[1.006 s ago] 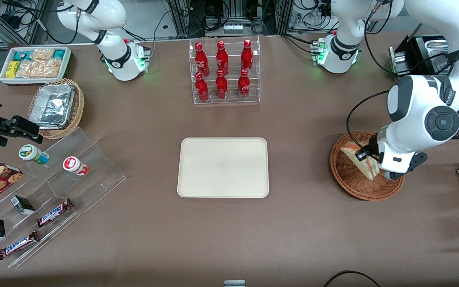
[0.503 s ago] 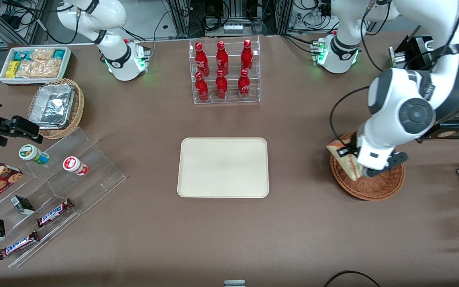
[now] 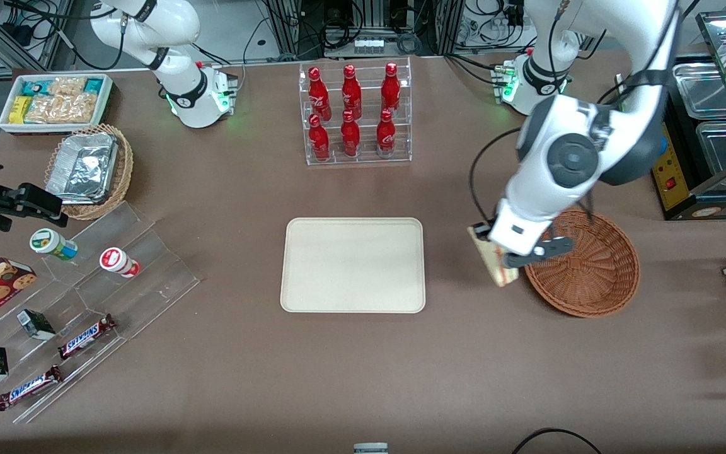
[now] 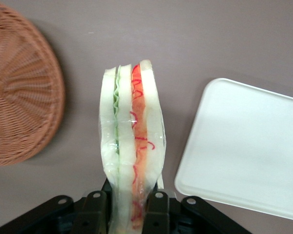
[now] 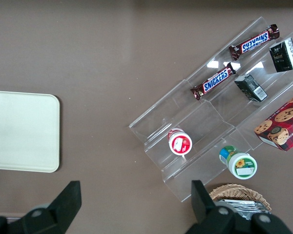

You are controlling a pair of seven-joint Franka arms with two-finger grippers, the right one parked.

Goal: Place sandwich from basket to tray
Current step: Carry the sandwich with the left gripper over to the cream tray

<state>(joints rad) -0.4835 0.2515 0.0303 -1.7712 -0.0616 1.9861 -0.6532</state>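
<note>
Gripper: clamped tight on the sandwich, one black finger on each bread face, hanging above bare table between the basket and the tray
Fingers: pressed flat on the outer slices, so the wrap bulges a bit just above them
Sandwich: up in the air, out of the basket, standing on edge in the grip; wrist cam shows the cut side with green filling along one slice and red/orange along the next
Basket: reddish-brown wicker, nothing in it, sits just beside the held sandwich toward the working arm's end of the table
Tray: cream, bare, mid-table; near the sandwich but not under it, there's a strip of brown table between them
Bottle rack: clear stand with six red bottles, farther from the front camera than the tray
Snack steps: clear acrylic tiers with Snickers bars and small tubs, well apart toward the parked arm's end
</note>
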